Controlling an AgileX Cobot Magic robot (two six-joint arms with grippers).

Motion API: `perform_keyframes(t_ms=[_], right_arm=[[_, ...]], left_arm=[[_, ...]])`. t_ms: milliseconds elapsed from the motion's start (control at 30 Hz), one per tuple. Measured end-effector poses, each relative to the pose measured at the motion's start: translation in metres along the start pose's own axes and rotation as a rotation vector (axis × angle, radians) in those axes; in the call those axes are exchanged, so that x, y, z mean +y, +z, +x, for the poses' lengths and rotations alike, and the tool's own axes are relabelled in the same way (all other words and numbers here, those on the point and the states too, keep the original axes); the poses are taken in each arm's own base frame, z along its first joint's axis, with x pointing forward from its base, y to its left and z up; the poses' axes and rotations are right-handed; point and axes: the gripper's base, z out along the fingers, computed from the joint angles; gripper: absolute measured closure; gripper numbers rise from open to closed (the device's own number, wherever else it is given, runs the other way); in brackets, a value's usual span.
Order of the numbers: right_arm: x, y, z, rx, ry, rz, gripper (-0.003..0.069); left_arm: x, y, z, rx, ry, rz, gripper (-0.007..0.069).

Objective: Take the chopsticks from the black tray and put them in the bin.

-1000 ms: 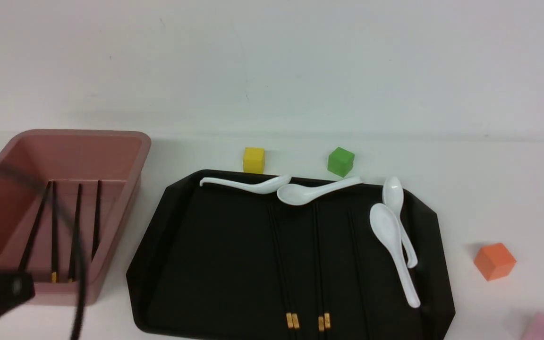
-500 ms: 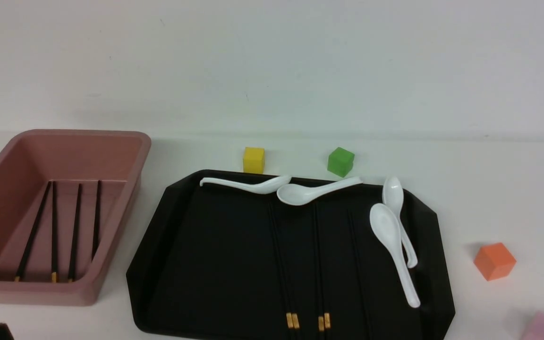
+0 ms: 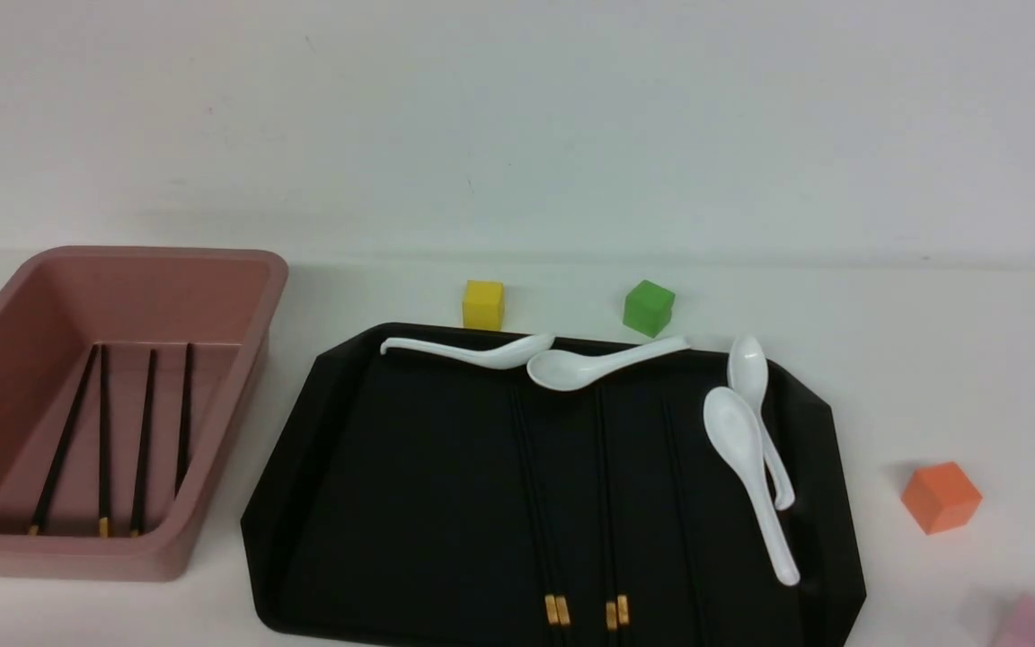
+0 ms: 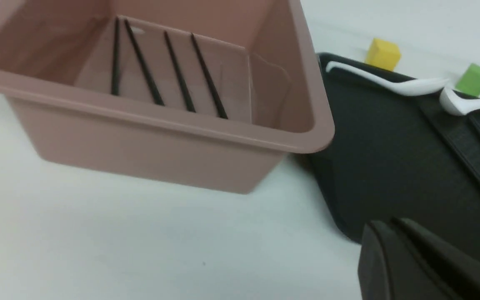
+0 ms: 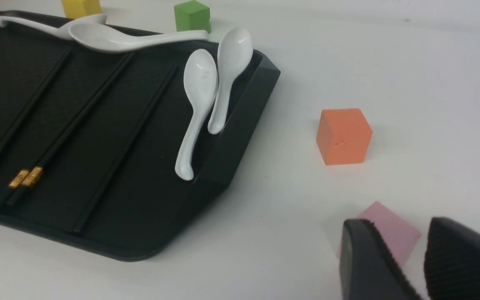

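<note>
The pink bin (image 3: 239, 270) stands at the left and holds several black chopsticks (image 3: 145, 431), lying lengthwise on its floor. The black tray (image 3: 347, 467) lies beside it in the middle. Two pairs of chopsticks (image 3: 605, 494) with gold bands lie on it, and a single black chopstick lies to their right. Neither gripper shows in the front view. In the left wrist view my left gripper (image 4: 383, 227) is shut and empty, in front of the tray's near left corner, with the bin (image 4: 181, 121) ahead. My right gripper (image 5: 398, 227) is open and empty above the table, right of the tray (image 5: 240, 121).
Several white spoons (image 3: 751, 467) lie along the tray's far edge and right side. A yellow cube (image 3: 482, 304) and a green cube (image 3: 648, 307) sit behind the tray. An orange cube (image 3: 940, 497) and a pink cube (image 3: 1034, 624) sit to its right, the pink cube just beyond my right gripper.
My left arm and its cable, which stood in front of the bin at the lower left a second ago, have drawn back out of the front view. Nothing else has moved.
</note>
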Motion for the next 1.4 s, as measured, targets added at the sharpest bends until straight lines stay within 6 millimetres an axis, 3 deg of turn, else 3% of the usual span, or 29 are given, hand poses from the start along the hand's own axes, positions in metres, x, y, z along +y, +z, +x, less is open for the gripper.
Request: perform_keyframes(t_ms=[1400], right_arm=[[0.0,0.0,0.0,0.0,0.0,0.0,0.0419]], left_arm=[[0.0014,-0.0001,0.0059,0.05,0.005,-0.011,0.0602]])
